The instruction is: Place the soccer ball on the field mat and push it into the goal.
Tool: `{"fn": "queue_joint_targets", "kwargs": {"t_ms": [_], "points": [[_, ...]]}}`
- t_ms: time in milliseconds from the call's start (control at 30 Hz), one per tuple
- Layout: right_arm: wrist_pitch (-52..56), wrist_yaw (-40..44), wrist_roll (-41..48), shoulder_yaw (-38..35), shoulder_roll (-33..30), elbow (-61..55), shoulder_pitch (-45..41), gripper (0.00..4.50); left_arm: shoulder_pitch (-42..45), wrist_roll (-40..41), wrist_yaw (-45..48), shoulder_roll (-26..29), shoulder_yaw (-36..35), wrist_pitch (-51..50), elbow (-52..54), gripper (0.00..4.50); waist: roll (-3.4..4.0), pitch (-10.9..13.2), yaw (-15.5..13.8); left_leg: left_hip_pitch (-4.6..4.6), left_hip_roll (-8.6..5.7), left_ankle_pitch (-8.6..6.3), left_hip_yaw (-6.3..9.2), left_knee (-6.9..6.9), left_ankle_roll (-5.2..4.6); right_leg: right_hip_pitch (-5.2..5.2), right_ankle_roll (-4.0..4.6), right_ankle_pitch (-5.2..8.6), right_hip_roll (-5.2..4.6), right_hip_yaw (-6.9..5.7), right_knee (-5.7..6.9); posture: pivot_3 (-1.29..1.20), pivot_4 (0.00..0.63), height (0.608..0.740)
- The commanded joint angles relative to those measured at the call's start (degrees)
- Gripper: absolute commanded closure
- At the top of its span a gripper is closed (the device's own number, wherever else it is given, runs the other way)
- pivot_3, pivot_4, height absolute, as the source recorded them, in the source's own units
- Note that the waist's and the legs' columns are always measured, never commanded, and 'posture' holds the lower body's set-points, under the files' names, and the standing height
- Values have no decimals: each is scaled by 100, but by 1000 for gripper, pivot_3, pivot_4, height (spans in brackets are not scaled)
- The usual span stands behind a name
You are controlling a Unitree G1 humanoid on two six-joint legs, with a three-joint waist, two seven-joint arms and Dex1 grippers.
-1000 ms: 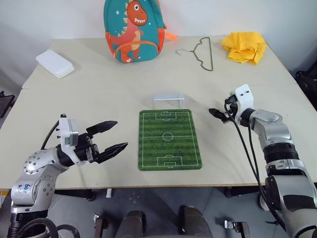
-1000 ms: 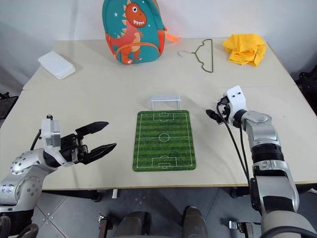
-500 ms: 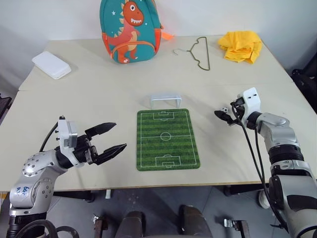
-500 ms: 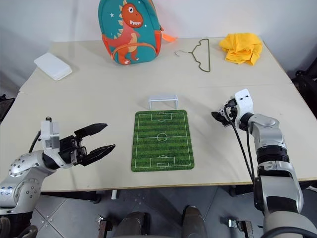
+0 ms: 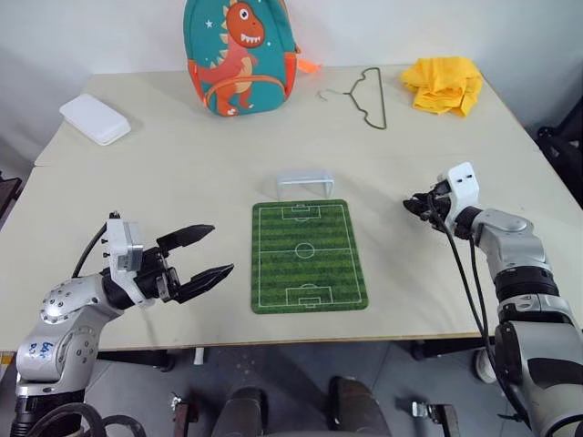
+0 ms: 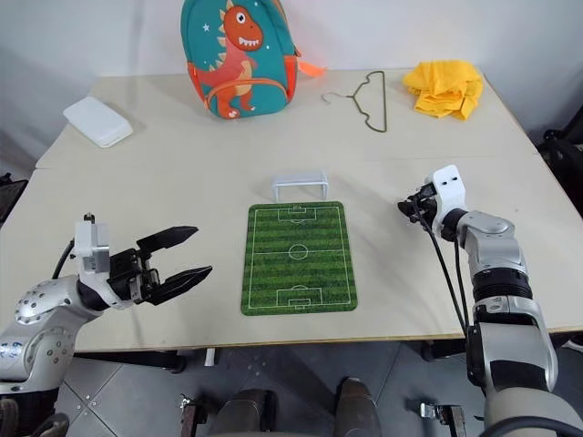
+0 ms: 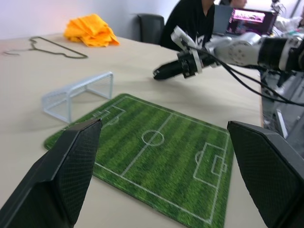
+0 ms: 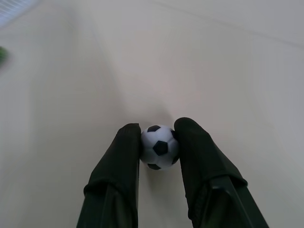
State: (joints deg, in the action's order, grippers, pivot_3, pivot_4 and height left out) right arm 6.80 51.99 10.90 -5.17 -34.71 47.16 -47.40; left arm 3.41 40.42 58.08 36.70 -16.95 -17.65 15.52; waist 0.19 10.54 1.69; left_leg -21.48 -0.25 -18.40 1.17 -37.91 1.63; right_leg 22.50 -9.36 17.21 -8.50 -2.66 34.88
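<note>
Right end effector [image 8: 159, 142] clamped on the ball [image 8: 160, 147], one black finger [image 8: 124, 156] on each side, over bare desk [image 5: 182, 164]. In the head view it sits at 3 o'clock of the mat [image 5: 308, 256], apart from it. Left end effector [image 5: 205, 255] spread wide and empty, at 9 o'clock of the mat. Goal [image 5: 305, 182] stands just beyond the mat's far short edge, at 12 o'clock. Further back: backpack [image 5: 239, 53] at 11 o'clock, hanger [image 5: 364, 96] at 1 o'clock, yellow cloth [image 5: 446, 84] at 2 o'clock, white box [image 5: 94, 118] at 10 o'clock.
</note>
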Motion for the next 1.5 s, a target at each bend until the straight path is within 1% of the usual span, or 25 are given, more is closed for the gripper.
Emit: {"fn": "queue_joint_targets", "kwargs": {"t_ms": [33,100,133,233,300,367,500,633,833,1133,1367,1433,1467,1500], "points": [[-242,1612,732,79,124,-1256,62,3648,-131,-83,452,142,-63,367,28,0,2,1,19,1,1,0,-1,0,0,1,0,0,0,0,1,0,150,740],[61,2267,893,493,210,-2092,250,3648,-236,-195,738,202,-24,586,-90,0,2,1,28,8,7,-3,-5,3,4,2,-1,0,3,0,6,0,150,740],[138,2423,901,626,224,-2340,314,3648,-261,-227,825,219,-13,653,-134,0,1,1,6,11,9,-3,-5,4,5,2,-1,0,4,0,7,0,150,740],[204,3030,708,1523,219,-3512,761,3648,-470,-504,1220,276,53,1100,-314,0,1,1,-21,12,9,-6,-4,1,5,0,0,0,4,-2,9,0,150,740],[260,3067,603,1872,263,-3976,980,3648,-605,-684,1372,355,126,1288,-404,0,1,1,-34,13,9,-14,-4,0,3,0,0,0,4,-3,9,0,150,740],[313,2873,502,2058,376,-4164,1147,3648,-706,-789,1418,357,157,1426,-459,0,-1,2,-37,9,7,-18,-5,-9,-3,0,0,0,2,-3,9,0,150,740],[-14,2767,175,2331,386,-4142,1478,3648,-895,-753,1252,292,157,1381,-237,0,-5,2,-34,9,6,-20,-7,-17,-5,-1,1,-1,-1,-3,11,0,150,740],[-245,2707,-17,2370,425,-3887,1571,3648,-1035,-743,1166,289,194,1373,-80,0,-5,2,-21,10,7,-23,-8,-14,-3,2,1,-1,0,-3,12,0,150,740],[-505,2634,-171,2409,554,-3442,1462,3648,-994,-719,1097,344,191,1311,-42,0,-5,2,-10,16,9,-23,-12,-14,-2,0,1,-1,1,-3,14,0,150,740],[-404,2844,-69,2562,689,-3588,1460,3648,-988,-697,1035,362,173,1239,19,0,-5,2,-13,17,10,-23,-13,-14,-2,0,1,-1,0,-3,15,0,150,740],[-477,2751,-199,2602,828,-3282,1345,3648,-1032,-680,960,362,120,1183,100,0,-5,2,-10,18,11,-23,-13,-14,-2,0,1,-1,1,-3,15,0,150,740],[-395,2772,-182,2612,857,-3242,1326,2936,-1036,-673,941,358,105,1171,114,0,-6,2,-9,18,11,-23,-13,-14,-1,0,1,-1,1,-3,16,0,150,740],[-421,2718,-190,2587,881,-3221,1322,2808,-1041,-670,932,357,103,1166,125,0,-6,2,-9,19,11,-23,-13,-14,-2,0,1,-1,1,-3,16,0,150,740],[-450,2706,-170,2559,901,-3215,1324,2557,-1044,-666,922,356,102,1161,132,0,-6,2,-10,19,11,-23,-13,-14,-2,0,1,-1,1,-3,16,0,150,740]]}}
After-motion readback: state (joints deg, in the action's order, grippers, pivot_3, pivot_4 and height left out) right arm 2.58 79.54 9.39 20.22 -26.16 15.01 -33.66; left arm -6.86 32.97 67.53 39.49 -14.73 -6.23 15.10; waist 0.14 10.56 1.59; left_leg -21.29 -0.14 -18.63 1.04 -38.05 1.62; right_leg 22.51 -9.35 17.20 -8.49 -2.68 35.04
